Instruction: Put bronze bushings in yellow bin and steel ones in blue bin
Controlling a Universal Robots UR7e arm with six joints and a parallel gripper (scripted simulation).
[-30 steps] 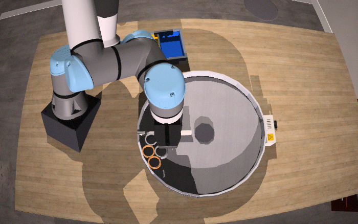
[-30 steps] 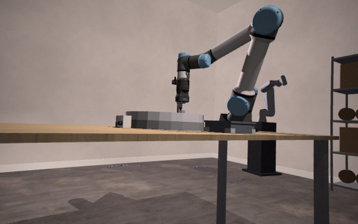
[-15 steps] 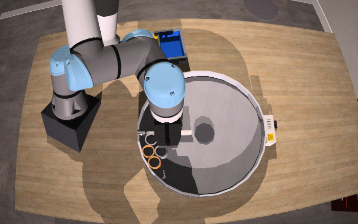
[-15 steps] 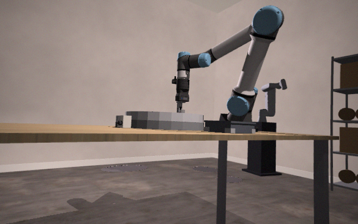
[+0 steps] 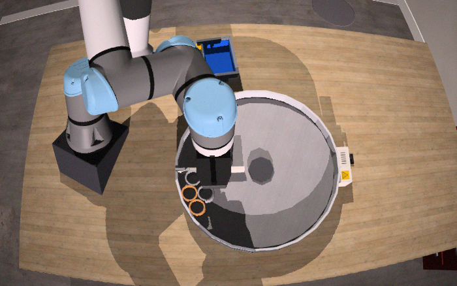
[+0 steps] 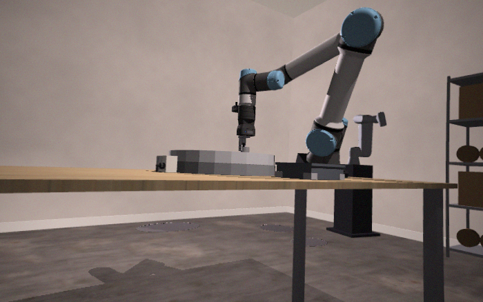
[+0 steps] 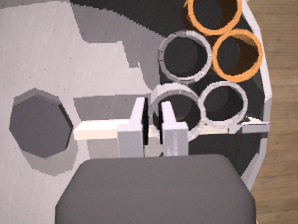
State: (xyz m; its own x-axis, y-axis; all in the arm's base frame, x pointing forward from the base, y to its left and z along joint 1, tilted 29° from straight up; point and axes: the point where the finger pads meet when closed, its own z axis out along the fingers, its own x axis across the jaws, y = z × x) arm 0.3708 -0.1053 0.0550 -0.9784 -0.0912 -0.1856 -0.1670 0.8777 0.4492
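1. Labels: a white control box [image 5: 343,166] [image 6: 167,164] at the turntable's edge carries a yellow warning-triangle sticker [image 5: 345,174] beside dark vent slots. There are faint marks on one finger of the hand, too small to read. I can make out no brand name.
2. Direction: the bushings stand upright, open ends facing up, so each one's long axis runs vertically. The hand [image 5: 213,172] [image 6: 243,148] [image 7: 153,111] points straight down.
3. Count: five bushings show from the wrist, two bronze and three steel.
4. The orange-bronze metal bushings are one by the rim [image 5: 182,192] [image 7: 215,55] and another [image 5: 189,207] [image 7: 214,32] touching it.
5. The grey steel bushings are one near the rim [image 5: 185,177] [image 7: 245,104], one farther inward [image 5: 213,193] [image 7: 161,56], and a third [image 7: 201,112] at the fingers.
6. The hand is open around the wall of that third steel bushing, one finger inside the ring and one outside.
7. All five are within the round grey turntable [image 5: 286,244] [image 6: 221,163], near a pale straight bar [image 5: 237,169] [image 7: 100,131].
8. The turntable sits on a wooden surface [image 5: 387,100] [image 6: 106,185]. Behind it are one blue bin [image 5: 235,55] and a sliver of one yellow bin [image 5: 199,47], mostly hidden by the arm.
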